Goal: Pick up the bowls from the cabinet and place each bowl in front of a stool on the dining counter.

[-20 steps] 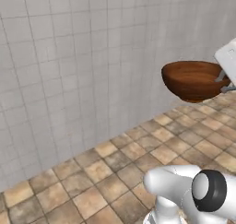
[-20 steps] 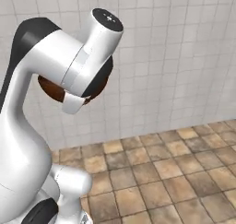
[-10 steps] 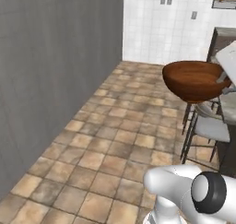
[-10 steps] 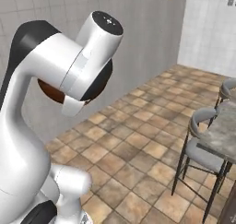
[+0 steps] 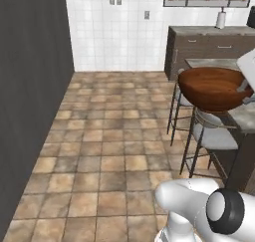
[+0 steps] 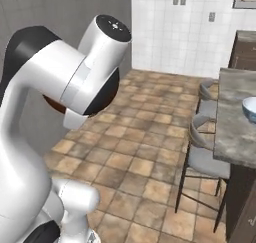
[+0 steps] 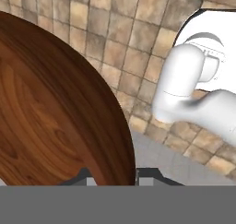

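My gripper is shut on the rim of the dark reddish-brown wooden bowl and holds it in the air over the open floor. In the hand view the bowl sits between the fingertips of the gripper, with the floor far below. The dining counter runs along the right, and the white patterned bowl rests on its top. Several stools stand along its side. In the right base view a sliver of the held bowl shows behind my arm. The cabinet is out of view.
A dark grey wall stands on the left and a white tiled wall at the back. Dark drawer cabinets with a white roll on top stand at the back right. Brown tiled floor lies open between.
The whole picture has swung as the base turned, from a tiled wall to the stools and the dining counter. The wooden bowl has stayed in the shut gripper.
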